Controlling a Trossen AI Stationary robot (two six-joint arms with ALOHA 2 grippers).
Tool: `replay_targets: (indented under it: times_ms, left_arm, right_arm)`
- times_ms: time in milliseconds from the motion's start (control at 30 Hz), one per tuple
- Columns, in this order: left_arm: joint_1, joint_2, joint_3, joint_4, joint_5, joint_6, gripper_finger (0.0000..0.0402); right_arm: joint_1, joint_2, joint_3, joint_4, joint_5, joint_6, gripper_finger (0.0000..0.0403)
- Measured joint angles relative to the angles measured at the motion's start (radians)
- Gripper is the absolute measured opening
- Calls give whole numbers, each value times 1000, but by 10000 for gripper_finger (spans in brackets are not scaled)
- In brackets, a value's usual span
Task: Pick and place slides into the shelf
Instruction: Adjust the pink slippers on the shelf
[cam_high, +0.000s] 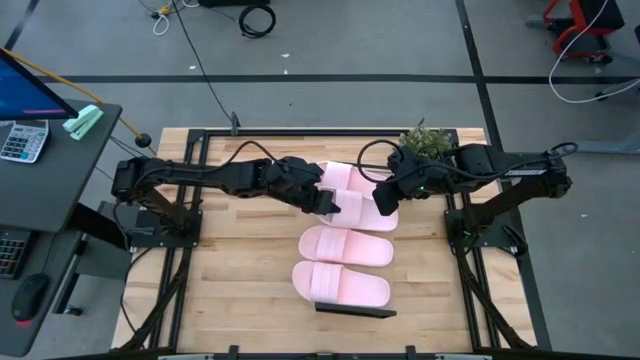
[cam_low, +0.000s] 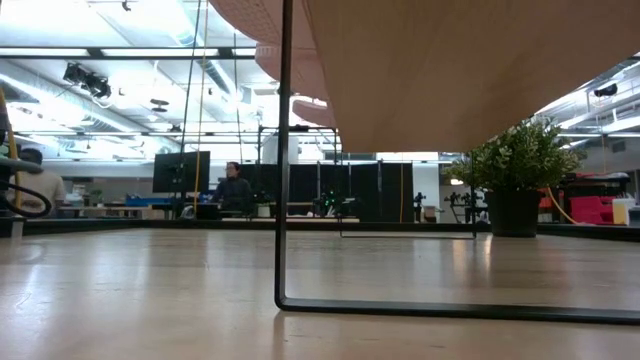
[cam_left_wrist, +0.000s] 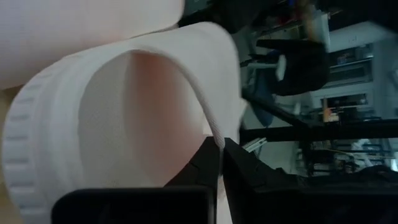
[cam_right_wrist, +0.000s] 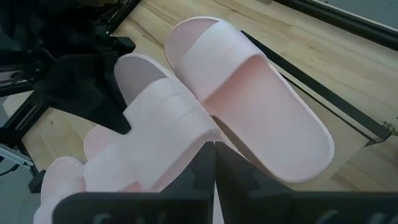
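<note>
Four pale pink slides lie in a row down the table's middle. The two near ones (cam_high: 345, 246) (cam_high: 340, 286) rest sole-down, and a third (cam_high: 342, 177) lies farthest back. Between them is the fourth slide (cam_high: 360, 210), with my left gripper (cam_high: 330, 203) shut on it from the left and my right gripper (cam_high: 385, 195) shut on it from the right. The shelf shows by its black end frame (cam_high: 355, 312) at the near end. In the low view its pale panel (cam_low: 450, 70) and black leg (cam_low: 284, 150) fill part of the frame, and slides but no gripper show there. My left gripper pinches the edge of the slide's wide strap (cam_left_wrist: 214, 134) between its two fingers, one inside the strap's arch and one outside. The fingers come from the table's left, slanting down. The slide is tilted. My right gripper pinches the opposite edge of the same strap (cam_right_wrist: 202, 138) between its fingers, coming from the table's right and slanting steeply down. The slide lies tilted and overlaps the edge of the far slide (cam_right_wrist: 261, 99). Whether it is lifted clear, I cannot tell.
A potted plant (cam_high: 425, 140) stands at the table's far right, close behind my right arm. The shelf's black frame rail (cam_right_wrist: 311, 81) runs alongside the far slide. Bare wooden tabletop (cam_high: 240, 270) lies left and right of the row.
</note>
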Motion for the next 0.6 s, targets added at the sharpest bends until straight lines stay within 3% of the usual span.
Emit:
replay_targets:
  times_ms: [167,600]
  left_arm:
    - [3,-8,-2,105,6,-9,11]
    - [10,-17,-1,16,-1,19,10]
  right_arm:
    - [0,0,0,0,0,1,17]
    - [0,0,-1,0,0,0,17]
